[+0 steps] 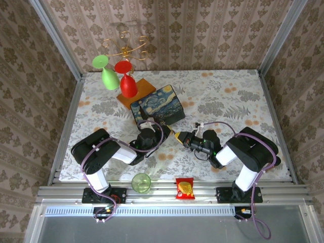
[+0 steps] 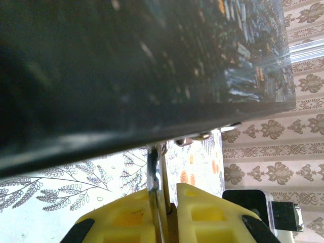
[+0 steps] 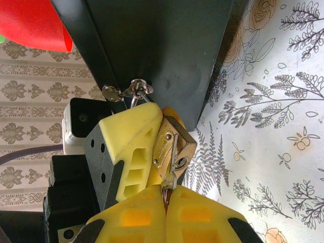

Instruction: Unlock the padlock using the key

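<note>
The brass padlock [image 3: 174, 144] hangs by its silver shackle [image 2: 154, 172] from the hasp [image 3: 136, 91] of the painted blue box [image 1: 157, 104]. My left gripper [image 2: 169, 190] is shut on the padlock, and its yellow finger [image 3: 129, 147] presses the lock's side. My right gripper [image 3: 166, 191] is shut on the small key [image 3: 168, 178], whose blade lies against the padlock body beside the dark keyhole [image 3: 181, 162]. In the top view the two grippers, left [image 1: 169, 132] and right [image 1: 183, 138], meet tip to tip in front of the box.
An orange block [image 1: 135, 91] lies behind the box. A green glass [image 1: 107, 73] and a red glass [image 1: 126, 78] hang from a gold rack. A green cup [image 1: 141, 182] and a snack packet [image 1: 185, 188] sit at the near edge.
</note>
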You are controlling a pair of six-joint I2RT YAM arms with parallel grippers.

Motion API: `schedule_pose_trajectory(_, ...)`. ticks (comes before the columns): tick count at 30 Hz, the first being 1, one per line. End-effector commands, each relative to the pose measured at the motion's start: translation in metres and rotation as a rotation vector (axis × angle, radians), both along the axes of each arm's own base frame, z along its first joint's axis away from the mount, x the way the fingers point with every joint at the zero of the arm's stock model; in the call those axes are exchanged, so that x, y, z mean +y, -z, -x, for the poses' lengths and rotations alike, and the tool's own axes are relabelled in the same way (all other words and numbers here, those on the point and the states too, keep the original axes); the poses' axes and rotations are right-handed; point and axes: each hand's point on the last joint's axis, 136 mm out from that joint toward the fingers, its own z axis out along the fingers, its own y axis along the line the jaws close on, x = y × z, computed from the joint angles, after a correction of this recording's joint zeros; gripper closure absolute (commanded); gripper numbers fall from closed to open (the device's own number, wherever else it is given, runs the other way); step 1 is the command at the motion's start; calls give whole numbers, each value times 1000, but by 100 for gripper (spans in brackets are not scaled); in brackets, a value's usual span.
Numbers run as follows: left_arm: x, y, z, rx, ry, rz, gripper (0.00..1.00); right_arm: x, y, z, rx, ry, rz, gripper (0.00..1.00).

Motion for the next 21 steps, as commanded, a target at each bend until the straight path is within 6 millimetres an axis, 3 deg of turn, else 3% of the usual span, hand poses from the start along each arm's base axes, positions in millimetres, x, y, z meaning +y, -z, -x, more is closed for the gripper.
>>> schedule_pose_trajectory(1,-4,-46,-5,-85,-4,141,100,0,-5,5,-25,-7,-2,100)
schedule_pose_trajectory(9,-6,-48,-6,-84,-1,134,100,-8,-6,18,-38,-7,12,100)
schedule_pose_trajectory(21,-12,-59,-2,-97,12,156,100,4,-15,4,-55,-17,-15,100)
